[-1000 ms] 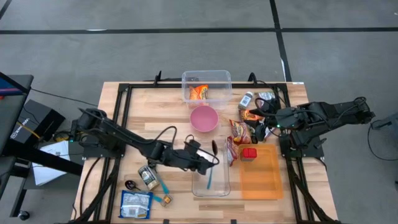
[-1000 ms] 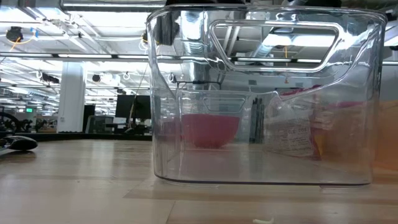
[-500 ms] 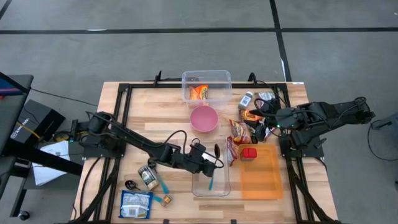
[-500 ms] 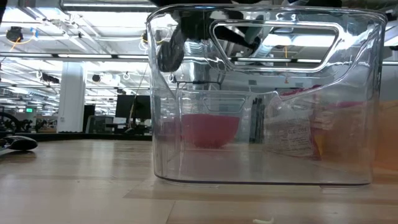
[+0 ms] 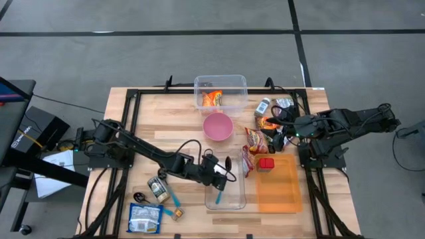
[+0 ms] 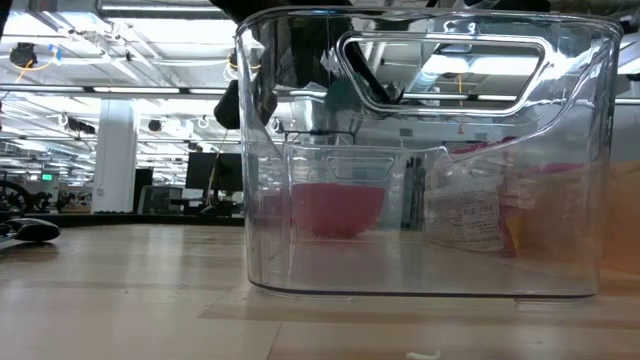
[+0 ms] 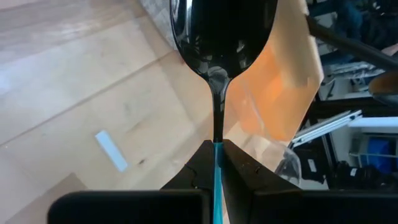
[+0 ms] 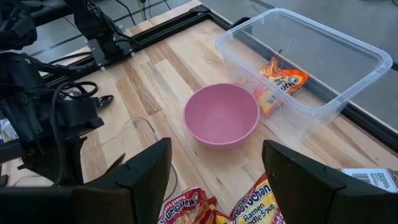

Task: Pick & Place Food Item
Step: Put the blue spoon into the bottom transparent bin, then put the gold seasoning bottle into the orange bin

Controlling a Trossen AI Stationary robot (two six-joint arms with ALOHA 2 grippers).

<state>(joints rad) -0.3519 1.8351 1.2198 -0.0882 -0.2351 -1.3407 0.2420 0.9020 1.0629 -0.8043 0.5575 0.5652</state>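
Note:
A spoon with a black bowl (image 5: 228,161) and a teal handle (image 5: 219,197) is held in my left gripper (image 5: 217,175), which is shut on it over the near clear bin (image 5: 224,192). In the left wrist view the spoon's bowl (image 7: 224,31) fills the top. The low view shows the gripper and spoon as a dark shape (image 6: 285,60) behind the bin's upper left wall. My right gripper (image 5: 275,129) hangs open over the ramen packets (image 5: 254,139), empty; its wrist view looks at a pink bowl (image 8: 221,115). My left gripper pinches the spoon's teal handle (image 7: 217,163) between its two fingers, just behind the black neck. The fingers come from the table's left, slanting down, and lie across the spoon. The spoon is lifted clear, its bowl toward the far side and its handle end over the bin.
A far clear bin (image 5: 220,91) holds an orange packet. An orange tray (image 5: 279,189) carries a red item (image 5: 266,163). A can (image 5: 157,189), another black spoon (image 5: 139,197) and a blue-white pouch (image 5: 145,218) lie near left. A jar stands far right.
My left gripper has sunk toward the near clear bin and tipped further downward, still shut on the spoon. The spoon came down with it; in the low view its dark shape has dropped into sight behind the bin's upper left wall.

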